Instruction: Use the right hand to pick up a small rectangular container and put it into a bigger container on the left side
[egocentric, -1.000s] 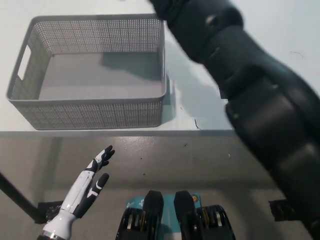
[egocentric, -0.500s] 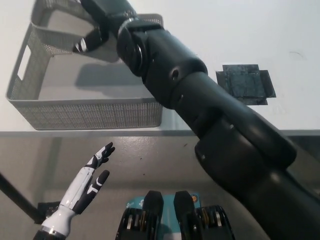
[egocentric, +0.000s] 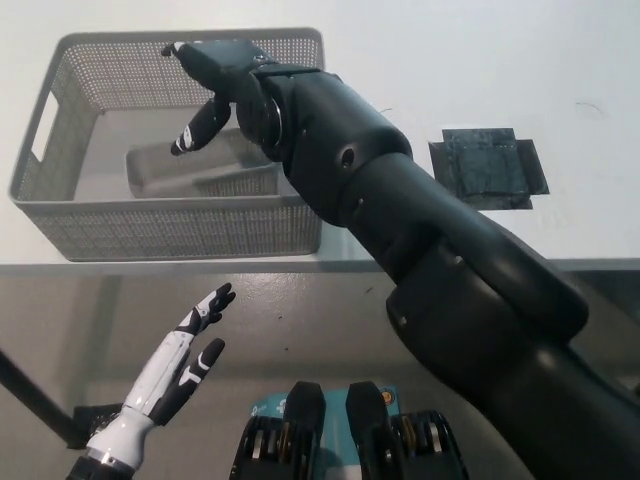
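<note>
Basket (egocentric: 60, 215) of grey mesh sits on the left of my white table (egocentric: 500, 60), near its front edge, with a slot handle in its left wall. Inside it, on the floor toward the front, lies the small container (egocentric: 165, 172), a grey rectangular tray resting flat, its right part hidden behind my arm. My left robot hand (egocentric: 180, 365), white with dark fingertips, hangs below the table edge at the lower left, fingers spread and straight, grasping nothing. My right robot hand (egocentric: 210, 85), black, is over the basket's middle, above the small container and apart from it; its fingers are loose and splayed, pointing toward the basket's left side, with nothing between them, so it has released. My black right arm (egocentric: 400, 230) runs from that hand down across the basket's right front corner and off the bottom right. Further right on the table lies a dark square patch (egocentric: 490, 165), flat and well apart from the basket
</note>
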